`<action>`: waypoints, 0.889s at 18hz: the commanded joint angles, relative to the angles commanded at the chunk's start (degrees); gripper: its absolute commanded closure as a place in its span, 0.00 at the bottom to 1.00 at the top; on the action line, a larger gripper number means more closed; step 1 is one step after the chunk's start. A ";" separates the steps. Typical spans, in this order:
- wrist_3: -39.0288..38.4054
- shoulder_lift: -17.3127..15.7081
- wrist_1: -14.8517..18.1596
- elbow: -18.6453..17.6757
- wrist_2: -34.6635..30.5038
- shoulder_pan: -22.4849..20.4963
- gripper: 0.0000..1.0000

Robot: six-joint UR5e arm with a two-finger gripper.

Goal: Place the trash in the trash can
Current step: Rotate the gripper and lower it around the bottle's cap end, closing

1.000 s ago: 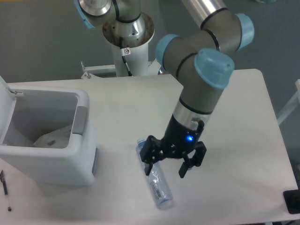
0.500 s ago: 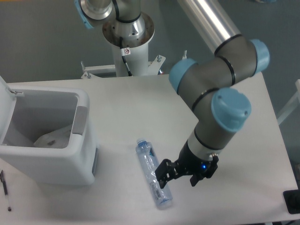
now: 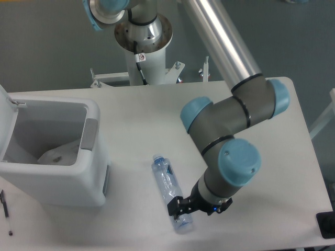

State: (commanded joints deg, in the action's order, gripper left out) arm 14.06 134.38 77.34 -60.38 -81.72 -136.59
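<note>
- Now we see the gripper [image 3: 180,205] low over the tabletop [image 3: 146,120], right at the lower end of the bottle [image 3: 170,191], where a second ago it hung higher and nearer the bottle's middle.
- Between the earlier pictures and this one, our arm [image 3: 230,125] has folded down and swung toward the front edge, so that the blue wrist joint [image 3: 238,162] now sits almost straight above the tool.
- We can make out both dark fingers, one over the bottle and one beside it; the fingers are wide apart, not closed on anything.
- Earlier both fingers showed clearly, spread apart with the bottle under them; that spread is still in view.
- Our bottle lies flat on the tabletop in the same slanted line as before, blue cap toward the trash can [image 3: 52,151], clear crushed body running down toward the front edge; it has not shifted.
- We see the trash can standing at the left of the tabletop, its lid [image 3: 5,117] tipped open, well apart from the bottle.
- Inside it the tissue [image 3: 57,154] rests on the bottom, unchanged from the earlier pictures.
- We also note a thin pen-like thing [image 3: 5,212] lying at the far left edge, beside the trash can.
</note>
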 joint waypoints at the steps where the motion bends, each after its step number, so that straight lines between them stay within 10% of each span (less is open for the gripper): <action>1: 0.00 0.18 -0.09 0.00 -0.54 0.27 0.00; 16: -0.18 4.22 -2.46 -0.97 -11.70 4.40 0.00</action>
State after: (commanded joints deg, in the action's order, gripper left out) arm 13.89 138.60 74.88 -61.35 -93.42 -132.19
